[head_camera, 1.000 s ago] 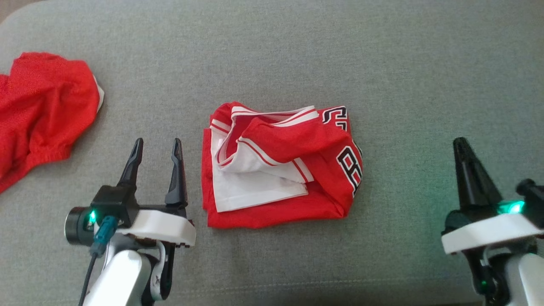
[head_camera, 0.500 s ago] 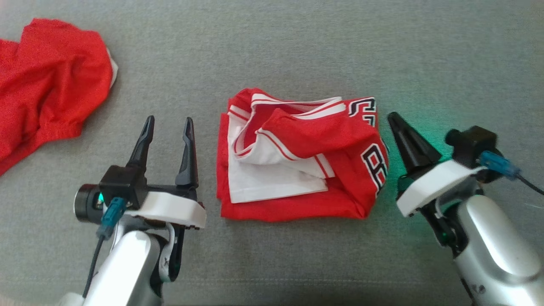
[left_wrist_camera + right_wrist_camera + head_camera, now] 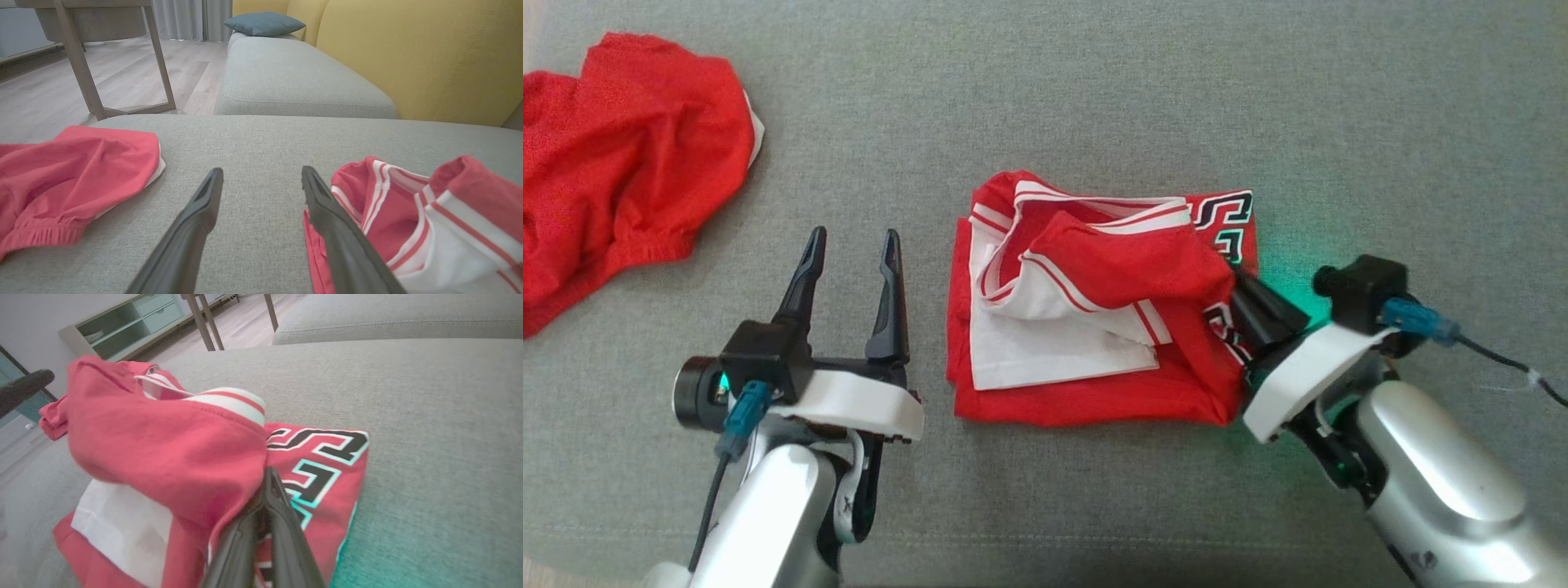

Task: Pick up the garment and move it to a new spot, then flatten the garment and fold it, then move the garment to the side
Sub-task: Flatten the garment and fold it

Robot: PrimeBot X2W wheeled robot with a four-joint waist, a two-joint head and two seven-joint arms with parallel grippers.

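On grey cushion (image 3: pixel 1045 90), centre: garment (image 3: pixel 1127 261), red with white trim and black lettering, lies folded into a rough rectangle, its upper layers rumpled.
Garment layers: white panel exposed on the left half; loose red fold (image 3: pixel 163 449) draped across the top; lettering along the right edge.
Right gripper (image 3: pixel 1240 286): fingers closed tight together, tip at the garment's right edge, touching it beside the lettering.
Right wrist view: the closed tip sits under the hem of the loose red fold. I cannot tell whether any cloth is pinched between the fingers, as the fold hides the contact.
Left gripper (image 3: pixel 854 235): fingers spread wide with nothing between them, over bare cushion just left of the garment, apart from it.
Second red cloth (image 3: pixel 629 155): crumpled at the cushion's far left, well apart from the garment.
Background, left wrist view: yellow backrest (image 3: pixel 408 53), blue pillow (image 3: pixel 263 23), wooden table leg (image 3: pixel 77 57) on a pale wood floor (image 3: pixel 45 102).
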